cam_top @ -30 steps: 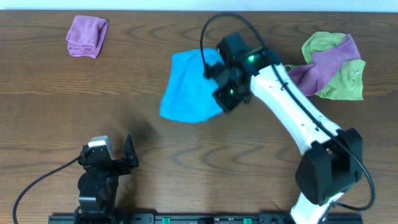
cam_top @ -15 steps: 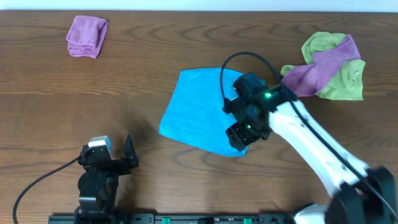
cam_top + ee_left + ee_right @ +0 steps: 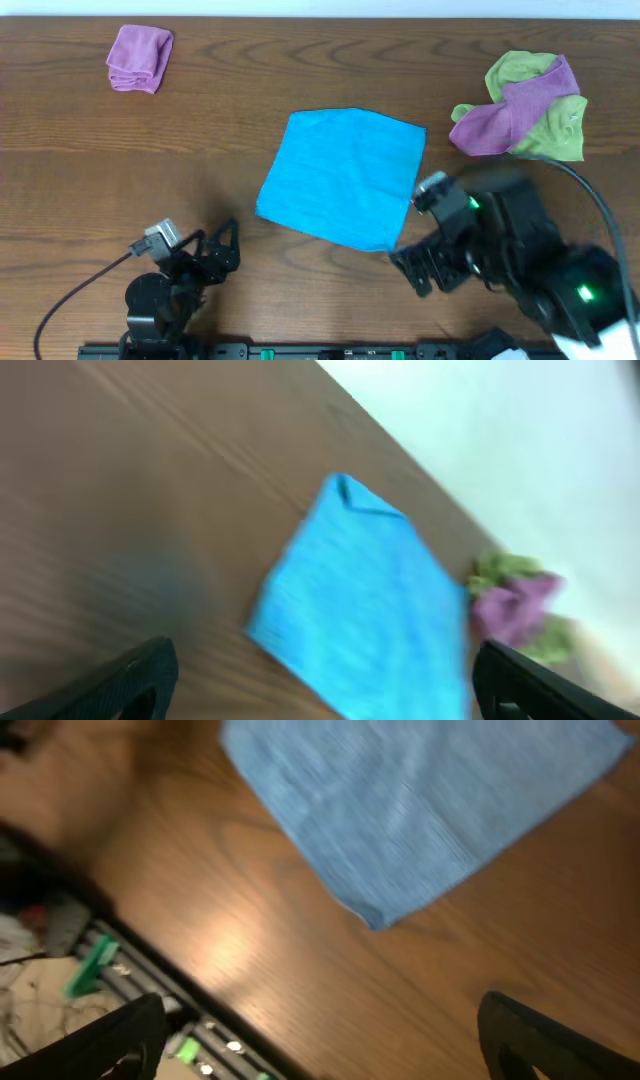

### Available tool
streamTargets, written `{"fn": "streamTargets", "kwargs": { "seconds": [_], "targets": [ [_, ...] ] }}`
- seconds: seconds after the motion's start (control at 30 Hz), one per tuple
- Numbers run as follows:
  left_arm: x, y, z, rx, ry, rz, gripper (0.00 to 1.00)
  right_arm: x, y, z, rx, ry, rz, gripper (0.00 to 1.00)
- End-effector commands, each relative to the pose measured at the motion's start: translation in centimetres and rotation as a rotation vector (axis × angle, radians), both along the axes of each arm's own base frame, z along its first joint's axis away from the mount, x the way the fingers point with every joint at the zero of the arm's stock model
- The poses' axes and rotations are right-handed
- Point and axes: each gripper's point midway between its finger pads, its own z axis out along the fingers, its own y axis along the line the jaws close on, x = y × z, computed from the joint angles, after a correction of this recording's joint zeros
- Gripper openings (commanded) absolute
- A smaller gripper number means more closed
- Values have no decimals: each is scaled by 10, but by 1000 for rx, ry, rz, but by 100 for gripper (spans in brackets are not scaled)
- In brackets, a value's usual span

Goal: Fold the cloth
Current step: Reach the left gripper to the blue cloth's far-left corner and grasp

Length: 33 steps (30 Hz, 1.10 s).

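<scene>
**CLOTH LAID OUT, BOTH HANDS OFF.** A blue cloth [image 3: 345, 178] lies spread flat at the centre of the wood-grain counter [image 3: 100, 150]. Nothing is touching it, and no fold looks to have been started.

The right hand [image 3: 322, 1003] is at approx. 5 o'clock from the cloth, near its nearest corner. Its fingers are spread wide w/ nothing btwn them, and its arm is smeared in the overhead view. The left hand [image 3: 325, 648] sits well apart at approx. 8 o'clock. It is likewise spread and empty, and faces the cloth's near-left edge.

The layout reads as a setup for folding. The cloth is a rough square turned slightly, so one corner points to 5 o'clock and another to 8 o'clock, giving each hand a free corner to pinch. Spread fingers suit an approach, not a carry.

The fabric looks like thin microfibre: matte, w/ a fine nap, and limp enough to lie w/o ridges. Its edges are a little wavy, and the left wrist view shows one far corner turned over slightly. Whether it is a single layer can't be told. The counter is hard, dark brown and faintly glossy, so the cloth would prob. slide if only pushed.

A folded purple cloth [image 3: 140, 58] sits as a compact pad at 10 o'clock on the counter. A green-and-purple heap [image 3: 525, 108] lies crumpled at 2 o'clock. Both are well apart from the blue cloth, prob. one cloth already done and others waiting.
</scene>
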Motion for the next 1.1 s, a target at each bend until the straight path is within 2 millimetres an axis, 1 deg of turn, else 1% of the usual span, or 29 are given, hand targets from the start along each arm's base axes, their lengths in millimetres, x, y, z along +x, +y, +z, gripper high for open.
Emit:
{"fn": "streamTargets", "kwargs": {
  "seconds": [0.0, 0.07, 0.1, 0.13, 0.17, 0.27, 0.33, 0.4, 0.43, 0.53, 0.63, 0.77, 0.87, 0.97, 1.03, 1.07],
  "targets": [
    [-7, -17, -7, -224, 100, -29, 95, -16, 6, 12, 77, 4, 29, 99],
    [-8, -21, -4, -251, 103, -50, 95, -22, 2, 11, 69, 8, 29, 99],
    [-8, -27, 3, -217, 56, -106, 95, -23, 0, 10, 60, 12, 24, 99],
    [-9, -32, 11, -189, 11, -154, 100, -24, -3, 8, 46, 15, 14, 99],
    [-9, -35, 18, -182, -24, -179, 100, -23, -6, 7, 33, 19, -3, 99],
    [-2, -37, 31, -173, -81, -187, 100, -16, -17, 4, -5, 13, -95, 99],
    [4, -41, 35, -163, -98, -208, 100, -12, -20, 5, -13, 1, -122, 99],
    [9, -46, 31, -147, -76, -234, 100, -8, -22, 5, -15, -6, -149, 99],
    [11, -50, 26, -129, -44, -252, 99, -7, -22, 6, -10, -5, -163, 99],
    [21, -61, 17, -40, 23, -317, 98, -6, -23, 6, 4, 10, -207, 99],
    [41, -70, 18, 81, 77, -393, 98, -6, -23, 7, 25, 21, -249, 99],
    [83, -85, 20, 253, 176, -506, 98, -4, -22, 17, 76, -12, -281, 100],
    [108, -99, 21, 370, 220, -563, 99, -4, -24, 20, 83, -33, -290, 99],
    [137, -111, 20, 531, 235, -558, 99, 2, -29, 22, 67, -64, -320, 98],
    [160, -115, 19, 673, 242, -503, 96, 9, -32, 25, 58, -98, -341, 97],
    [172, -116, 18, 742, 240, -475, 97, 12, -33, 27, 59, -113, -347, 95]
  ]
}}
